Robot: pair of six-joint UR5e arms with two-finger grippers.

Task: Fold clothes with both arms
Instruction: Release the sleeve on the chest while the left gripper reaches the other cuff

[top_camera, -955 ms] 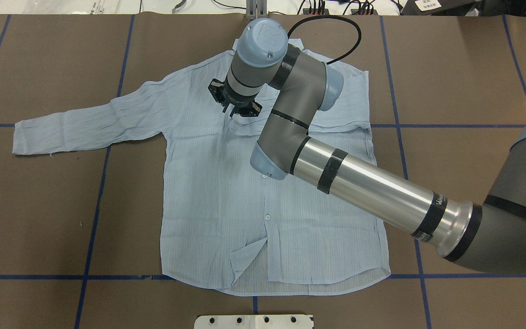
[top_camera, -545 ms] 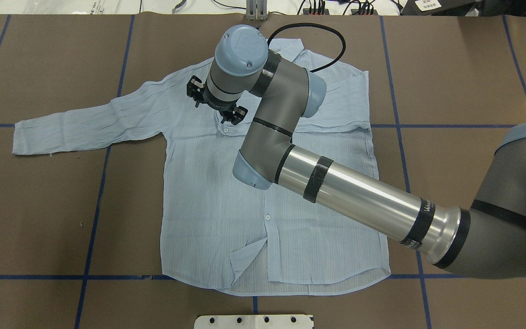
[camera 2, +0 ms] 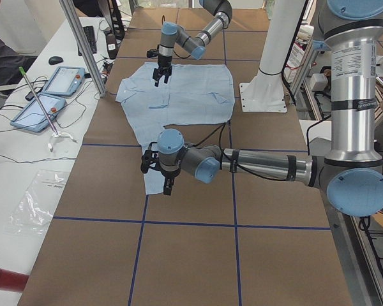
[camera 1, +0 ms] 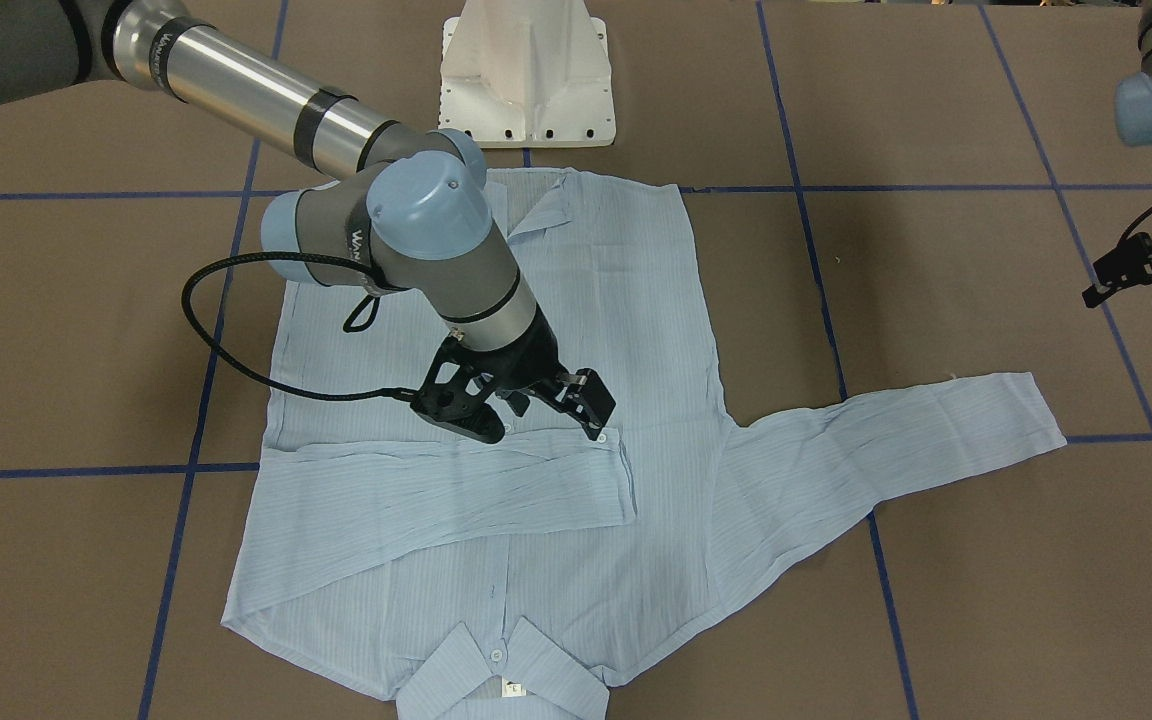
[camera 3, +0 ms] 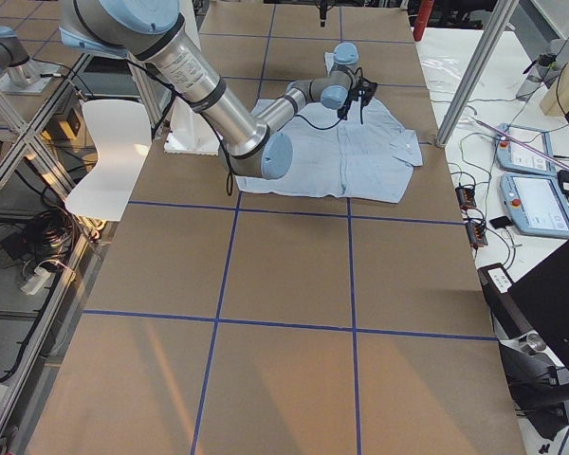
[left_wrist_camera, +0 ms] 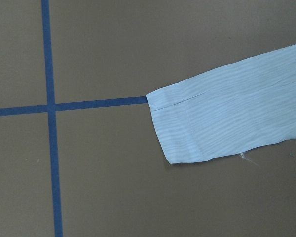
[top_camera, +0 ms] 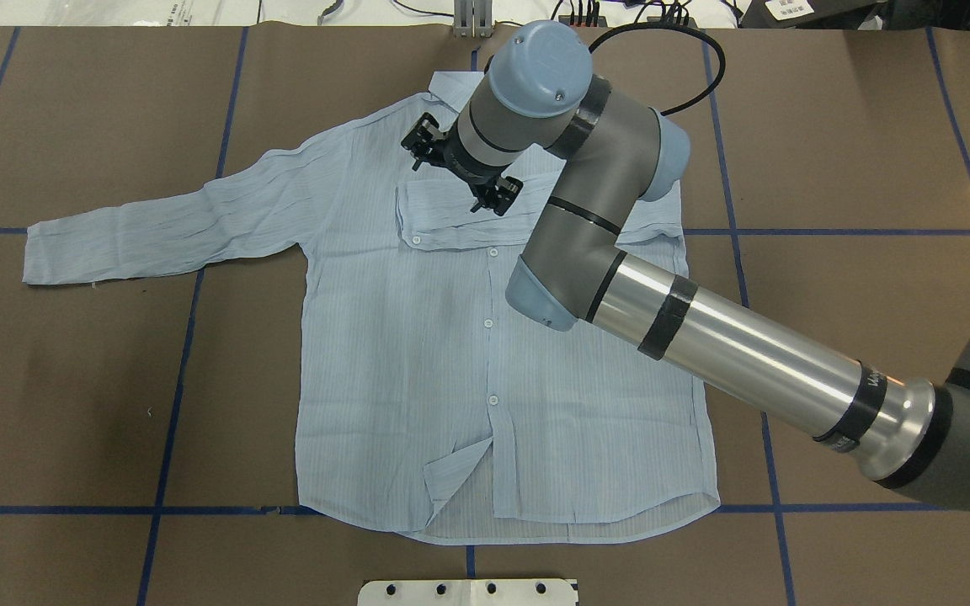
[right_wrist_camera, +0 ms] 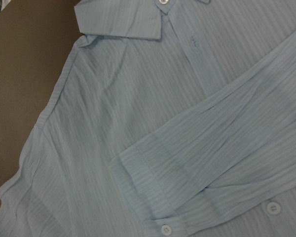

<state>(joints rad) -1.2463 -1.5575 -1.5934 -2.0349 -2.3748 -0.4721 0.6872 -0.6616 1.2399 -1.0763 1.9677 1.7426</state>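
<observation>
Overhead exterior shows the shirt flat mid-bench, one sleeve folded across the chest, the other stretched toward 9 o'clock. Right end effector hangs released above the fold; left end effector looks released too. Thin, limp cloth: pinch the stiffer cuff.

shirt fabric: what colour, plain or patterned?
The shirt is light blue with fine stripes, shown best in the right wrist-mounted view.
</observation>
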